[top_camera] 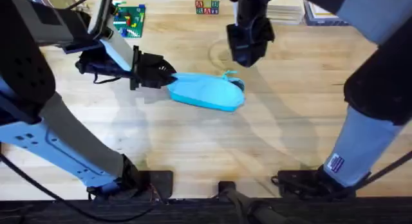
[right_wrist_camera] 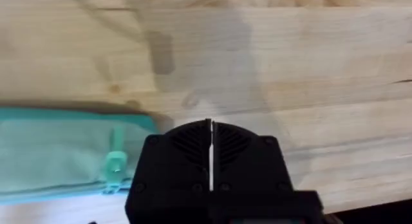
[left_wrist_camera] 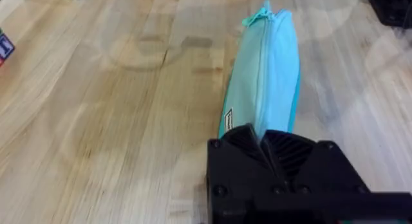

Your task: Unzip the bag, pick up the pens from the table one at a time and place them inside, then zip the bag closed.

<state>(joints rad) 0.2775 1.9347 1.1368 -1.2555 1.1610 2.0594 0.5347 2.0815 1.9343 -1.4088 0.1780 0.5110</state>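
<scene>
The light-blue bag (top_camera: 207,92) lies on the table (top_camera: 270,140) near its middle, and its zipper looks closed along its length (left_wrist_camera: 261,69). My left gripper (top_camera: 162,76) is shut on the bag's left end, with the fabric pinched between its black fingers (left_wrist_camera: 262,139). The right gripper (top_camera: 246,55) hangs above the table beside the bag's right end, shut with nothing between its fingers (right_wrist_camera: 210,130). In the right wrist view the zipper pull (right_wrist_camera: 114,163) lies just beside that gripper. The pens are out of view.
A green baseplate with bricks (top_camera: 129,19) sits at the back left. Lettered blocks (top_camera: 207,5) stand at the back middle and stacked papers (top_camera: 286,10) at the back right. Bare wood stretches in front of the bag.
</scene>
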